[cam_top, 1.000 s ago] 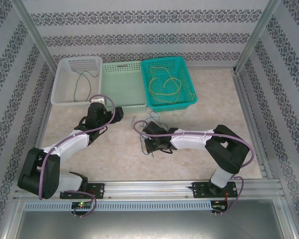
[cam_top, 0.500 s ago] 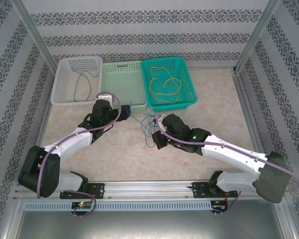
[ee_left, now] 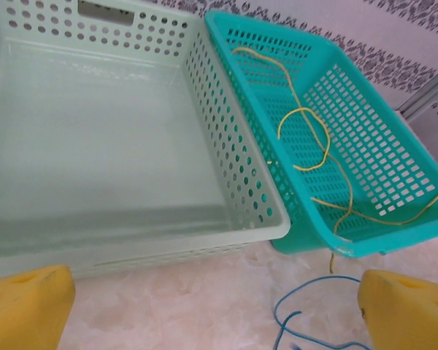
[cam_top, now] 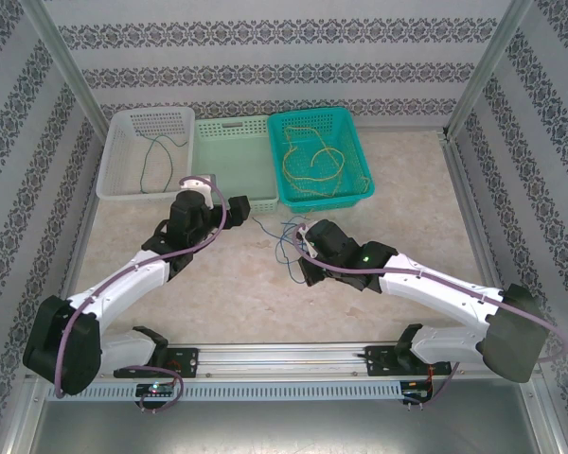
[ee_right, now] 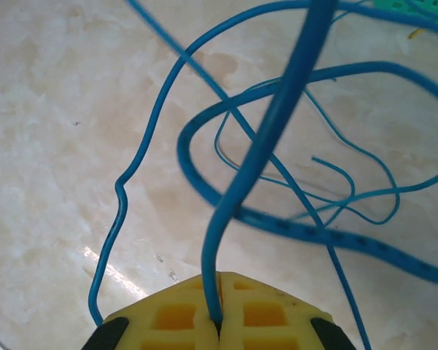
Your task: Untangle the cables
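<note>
The blue cable [cam_top: 286,248] lies in loose loops on the table between the two arms. My right gripper [cam_top: 306,268] is shut on one strand of the blue cable [ee_right: 277,124], which rises straight out from between the yellow pads [ee_right: 177,317]; the right gripper [ee_right: 219,315] hangs low over the table. My left gripper [cam_top: 249,206] stands open in front of the pale green basket [ee_left: 263,230], its pads [ee_left: 25,306] far apart with bare table between them and the blue cable [ee_left: 328,278] just inside the right pad. The yellow cable [ee_left: 306,138] lies in the teal basket [cam_top: 346,194]. The green cable [cam_top: 151,156] lies in the white basket [cam_top: 123,184].
Three baskets stand side by side at the back of the table, the pale green basket [cam_top: 237,203] in the middle holding nothing. One yellow end hangs over the teal basket's front edge [ee_left: 333,259]. Metal frame posts [cam_top: 478,66] and patterned walls close in the sides.
The right arm has unfolded and carried its gripper up and to the right, lifting the blue cable. The left gripper has moved right, along the pale green basket's front.
</note>
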